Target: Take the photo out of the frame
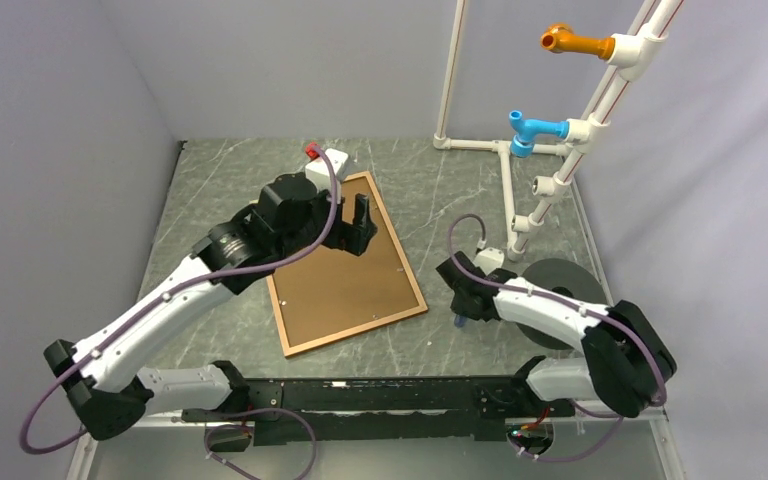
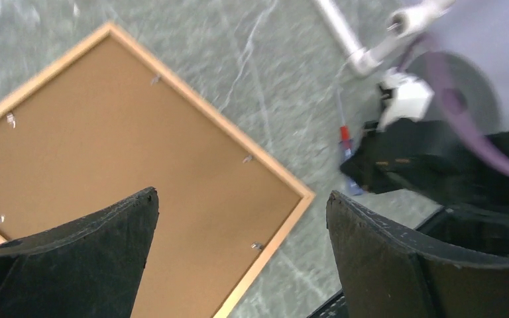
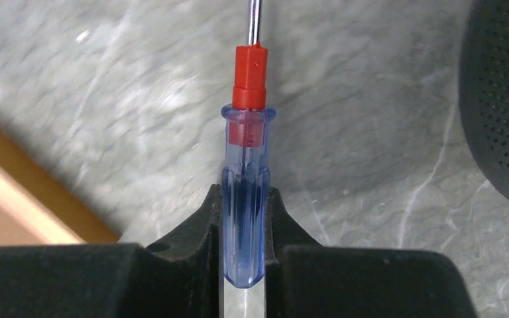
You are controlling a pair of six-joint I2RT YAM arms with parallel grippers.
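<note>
Right wrist view: grasps screwdriver in right end effector, likely for prying frame clips; left end effector released.

The frame, thin light tan wood moulding, lies flat and face down near the middle of the table, turned diagonally. The photo sits inside it. Only its plain light-brown backing board shows; the print side is hidden. Small metal clips line the board's edges.
</note>
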